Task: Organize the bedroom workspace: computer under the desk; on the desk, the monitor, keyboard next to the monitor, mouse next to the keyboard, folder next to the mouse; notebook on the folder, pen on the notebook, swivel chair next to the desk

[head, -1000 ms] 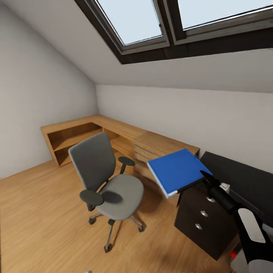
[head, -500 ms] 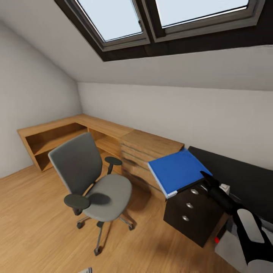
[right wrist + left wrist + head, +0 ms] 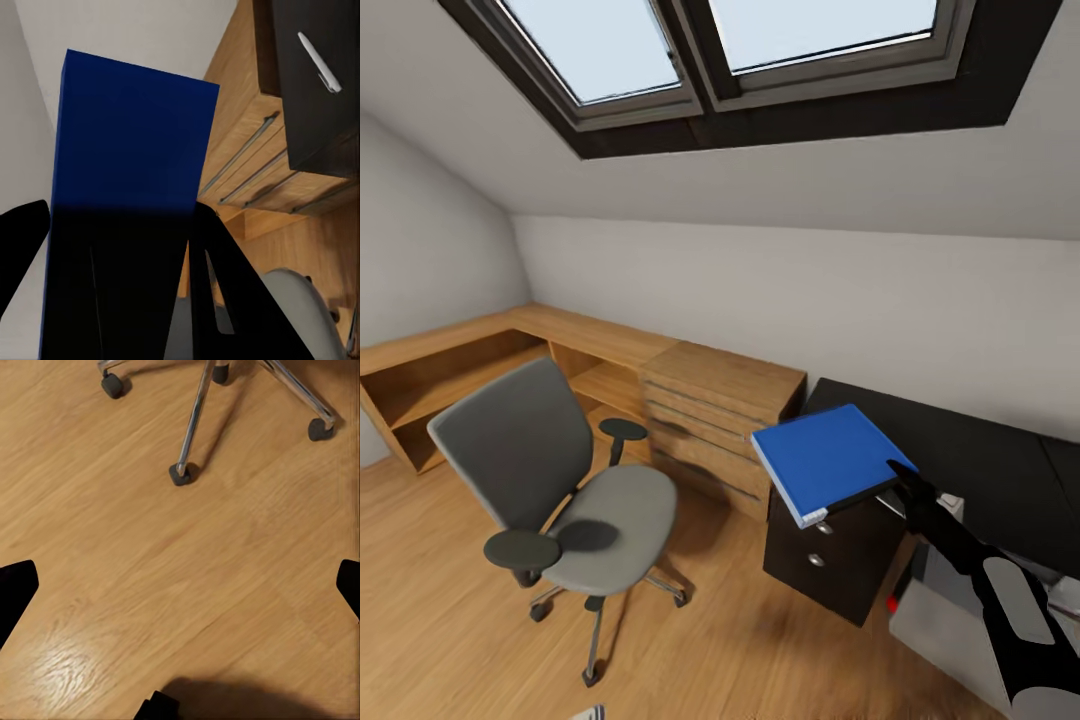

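Glossy black counter (image 3: 970, 450) at right, grey swivel chair (image 3: 560, 470) left on the oak floor. Bright blue folder (image 3: 825, 460) aloft over the drawer end of the counter, clamped at its near corner by the right claw (image 3: 905, 478); stiff, light, probably slippery, better gripped deeper along the spine. Left claw (image 3: 180, 585) spread apart above the floor. View swung rightward since a second ago; folder equally held.

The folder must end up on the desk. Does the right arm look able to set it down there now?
Probably yes: the right pincer holds the folder over the desk corner, bare top beside it.
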